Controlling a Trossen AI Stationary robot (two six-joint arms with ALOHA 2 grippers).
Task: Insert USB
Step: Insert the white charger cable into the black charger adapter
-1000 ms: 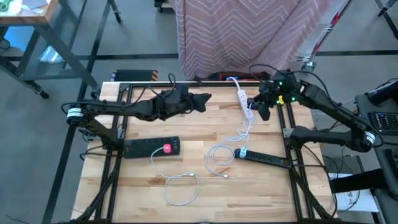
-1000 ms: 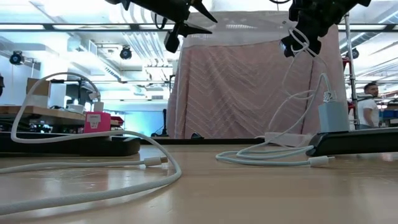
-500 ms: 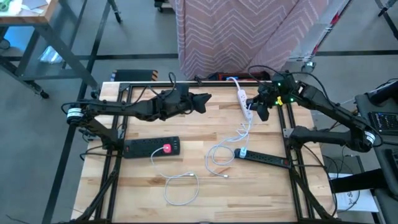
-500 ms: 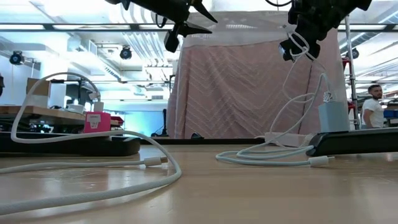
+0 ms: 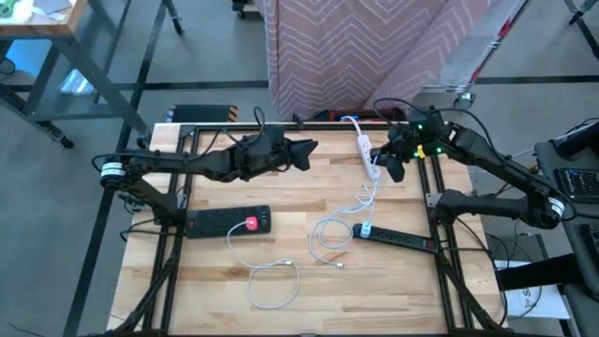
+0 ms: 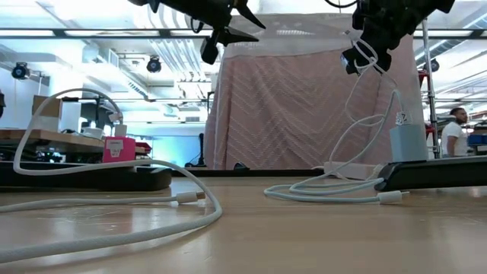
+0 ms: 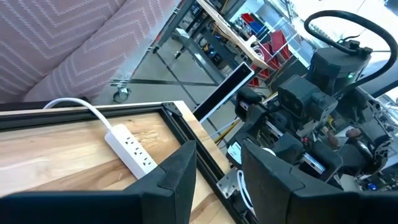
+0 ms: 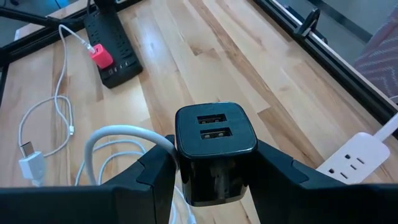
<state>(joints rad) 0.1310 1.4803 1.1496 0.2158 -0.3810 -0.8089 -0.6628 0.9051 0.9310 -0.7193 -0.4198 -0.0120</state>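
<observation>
My right gripper [image 8: 216,164] is shut on a black charger block [image 8: 216,134] with two USB ports, held high over the far right of the table [image 5: 394,167], beside a white power strip [image 5: 366,153]. A white cable [image 8: 122,134] loops past one finger and hangs down [image 6: 358,114] to coils on the wood [image 5: 335,227]. Its USB plug [image 8: 27,165] lies on the table. My left gripper [image 5: 307,150] hovers open over the far middle, touching nothing [image 7: 219,180]. My right gripper pinches the black charger block by its two opposite side walls [image 8: 178,155], one finger on each. The face with the ports [image 8: 215,124] points back toward the wrist. The block is lifted clear, high above the table [image 6: 352,59]. Whether the fingers also grip the white cable, I cannot tell.
A black power strip with a pink plug [image 5: 229,222] lies at the left. Another black strip [image 5: 401,240] with a pale blue charger [image 5: 365,229] lies at the right. A second white cable [image 5: 274,282] sits near the front edge. A person [image 6: 454,131] stands beyond the table.
</observation>
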